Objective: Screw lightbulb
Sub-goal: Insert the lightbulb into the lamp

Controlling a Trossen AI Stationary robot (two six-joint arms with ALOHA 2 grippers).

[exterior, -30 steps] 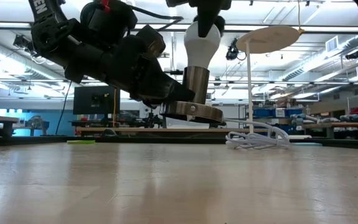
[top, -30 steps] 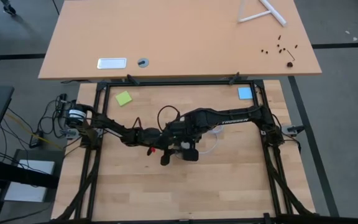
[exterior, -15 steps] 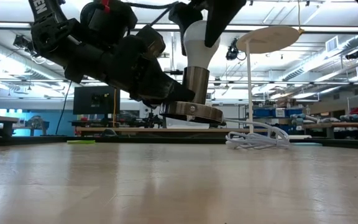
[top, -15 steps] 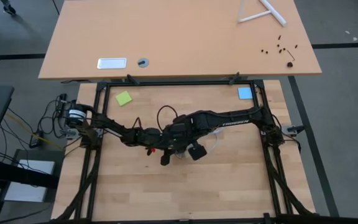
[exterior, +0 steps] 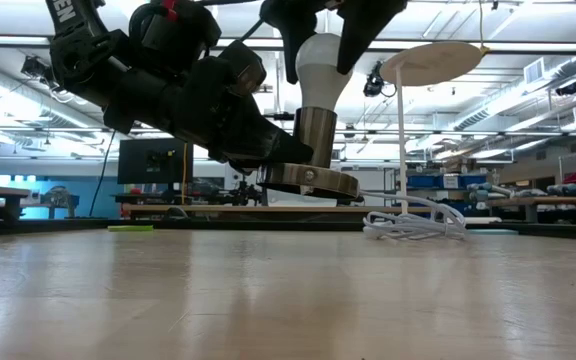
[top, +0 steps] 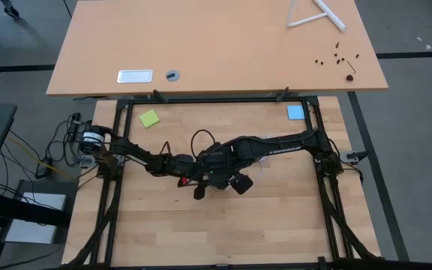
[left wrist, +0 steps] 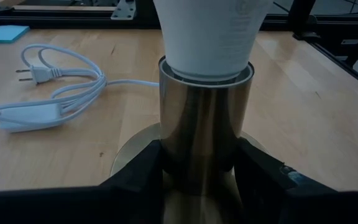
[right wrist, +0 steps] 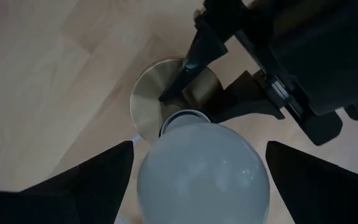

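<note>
The big wooden table (top: 291, 225) is holding everything, and I am using the shiny metal lamp socket (left wrist: 205, 130) near its middle as my marker. The two dark arms are meeting right at that socket.

The left arm is reaching in low to it. The left gripper (left wrist: 199, 163) is pinching the socket's shiny tube, one dark finger (left wrist: 140, 174) pressing on each side. In the low view the socket's round base (exterior: 308, 181) is hanging above the tabletop, so the left gripper is holding it up in the air.

The right arm is coming in over the top of the socket. The right gripper (right wrist: 197, 180) is hanging just above it with its two fingers spread wide. One finger (right wrist: 86, 180) is sitting out on each side of the lightbulb (right wrist: 202, 169), and I am seeing a gap between them and the glass, so they are not squeezing it.

The lightbulb is standing straight up in the top of the socket, with its narrow end down inside the tube and its round white end pointing up.

A white cord with a plug (left wrist: 48, 93) is lying in loops on the table near the socket
</note>
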